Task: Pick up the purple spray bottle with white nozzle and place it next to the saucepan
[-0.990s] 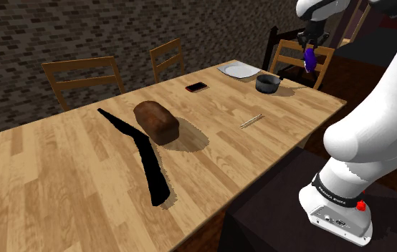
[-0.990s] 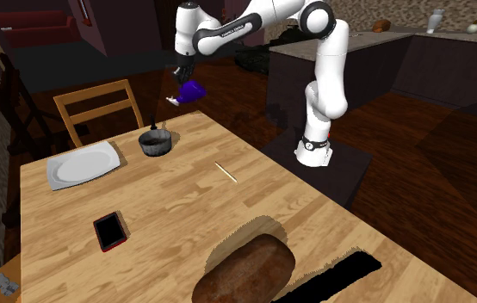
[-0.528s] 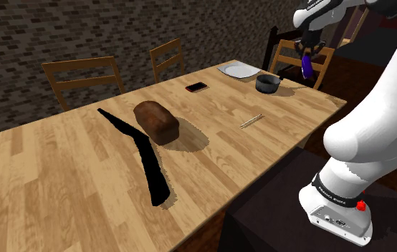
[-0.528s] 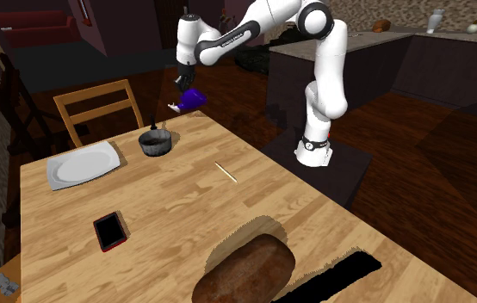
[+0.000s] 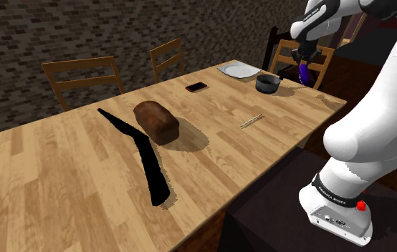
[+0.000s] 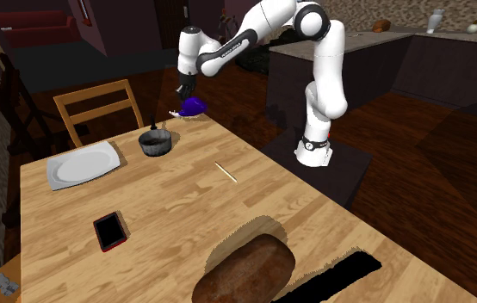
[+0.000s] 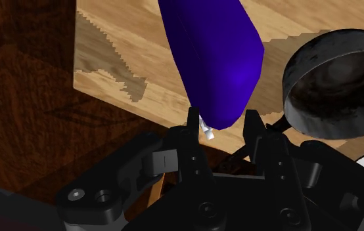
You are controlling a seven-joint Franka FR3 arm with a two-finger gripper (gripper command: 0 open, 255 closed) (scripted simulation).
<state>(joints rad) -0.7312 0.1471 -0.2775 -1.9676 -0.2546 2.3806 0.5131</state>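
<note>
The purple spray bottle (image 6: 194,107) with its small white nozzle hangs tilted just above the wooden table's (image 6: 194,202) corner, close beside the dark saucepan (image 6: 154,142). My black gripper (image 6: 185,93) is shut on it from above. The wrist view has the bottle (image 7: 217,52) clasped near its nozzle end between the two fingers (image 7: 192,121), my gripper (image 7: 221,125) hovering over the table corner (image 7: 128,72) with the saucepan (image 7: 335,82) beside it. From the shoulder view, the bottle (image 5: 304,70) hangs under the gripper (image 5: 306,56), to the right of the saucepan (image 5: 267,83).
A grey plate (image 6: 82,164) lies beyond the saucepan, and a red-edged phone (image 6: 109,230) and a thin stick (image 6: 226,173) lie mid-table. A brown loaf (image 5: 156,120) and a long black shape (image 5: 138,154) sit nearer. Wooden chairs (image 6: 97,110) stand around the table.
The gripper has come down with the bottle toward the table corner beside the saucepan. Nothing on the table has moved.
</note>
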